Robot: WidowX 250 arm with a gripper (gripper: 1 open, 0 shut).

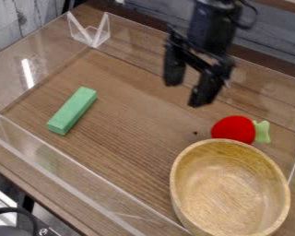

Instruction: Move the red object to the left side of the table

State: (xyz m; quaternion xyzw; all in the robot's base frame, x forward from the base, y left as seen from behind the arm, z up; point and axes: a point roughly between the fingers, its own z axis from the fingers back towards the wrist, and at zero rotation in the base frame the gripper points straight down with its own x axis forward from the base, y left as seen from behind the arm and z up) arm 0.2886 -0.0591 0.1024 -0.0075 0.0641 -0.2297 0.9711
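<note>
Brown wood-grain table [125, 138] with low clear acrylic walls carries a small rounded red strawberry-like toy [235, 128] at its right side, just beside a round wooden bowl [231, 194]. Above and left of the toy hovers the black gripper [192, 79], jaws spread wide, holding nothing.

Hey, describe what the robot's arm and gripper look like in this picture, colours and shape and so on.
The arm is black all over and comes in from the top edge of the picture as a boxy, dark wrist section. At its end the gripper has two long, flat black fingers set side by side like a fork. No markings or labels can be made out at this picture size.
</note>
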